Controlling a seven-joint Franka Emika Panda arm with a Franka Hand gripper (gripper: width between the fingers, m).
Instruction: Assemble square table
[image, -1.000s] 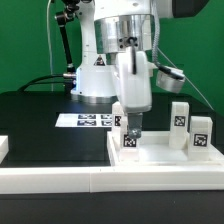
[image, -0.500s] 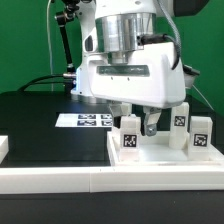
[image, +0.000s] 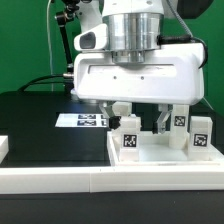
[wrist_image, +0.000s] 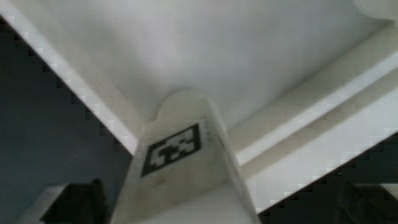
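While open, end effector (image: 141, 121) straddles peg leg (image: 129, 134).

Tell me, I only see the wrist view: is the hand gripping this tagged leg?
Observer: No. The exterior view shows the hand open, its fingers wide apart and not closed on the leg, which stands upright on the top.
Operator: Any other legs nearby?
Observer: Two more legs stand upright toward the exterior view's right.
Operator: Where's the marker board?
Observer: The marker board lies flat on the black table, behind the top, toward the exterior view's left.
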